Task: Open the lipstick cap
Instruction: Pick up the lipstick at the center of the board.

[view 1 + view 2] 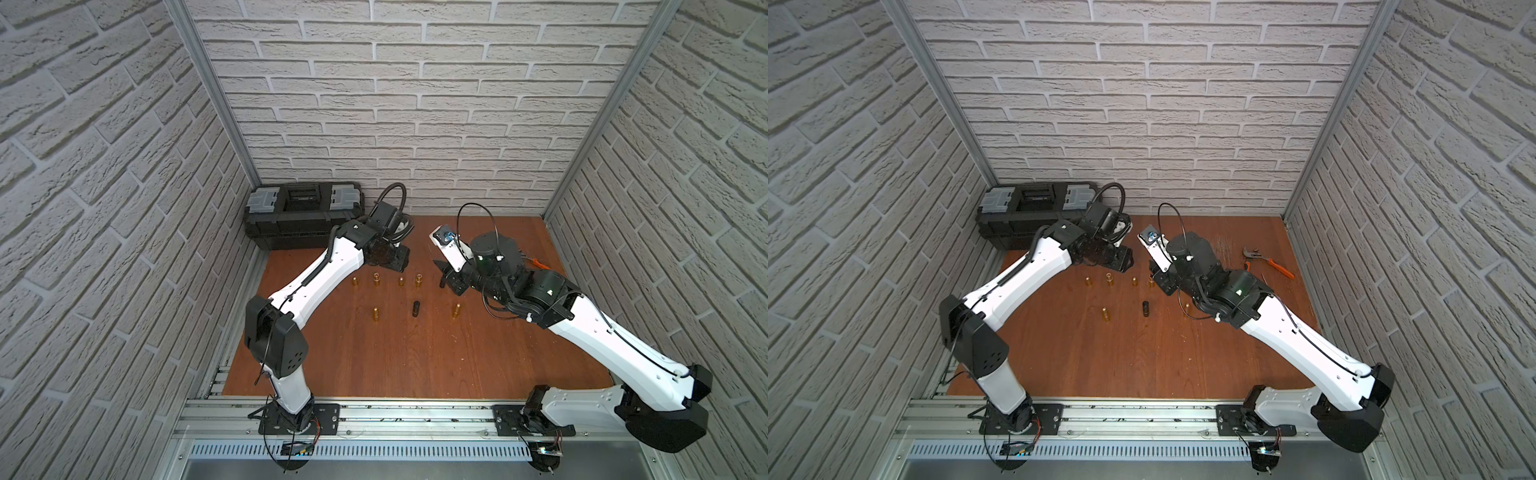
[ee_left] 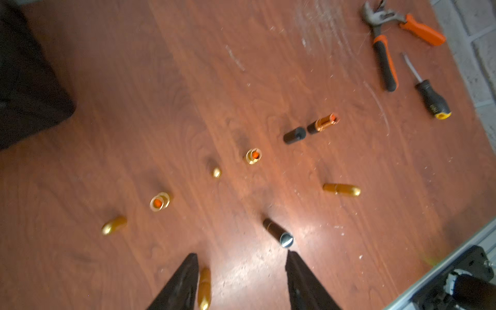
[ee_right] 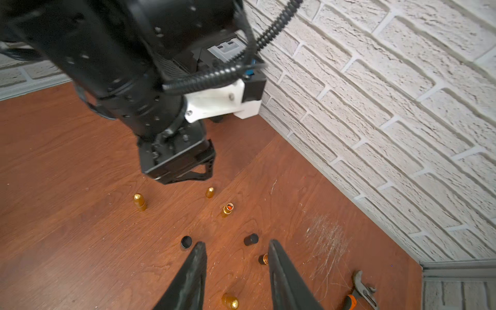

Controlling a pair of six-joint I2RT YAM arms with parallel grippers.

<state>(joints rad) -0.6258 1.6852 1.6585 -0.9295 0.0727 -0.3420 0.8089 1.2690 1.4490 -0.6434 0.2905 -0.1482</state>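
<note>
Gold tube, orange lipstick inside

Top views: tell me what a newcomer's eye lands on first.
Two white-and-black arms, the left arm and right arm, lean in over the reddish wooden table. Small gold lipsticks dot the table between them, with one black tube among them. A black toolbox sits in the far left corner.

No writing can be read (screwdriver marking too blurred).
</note>
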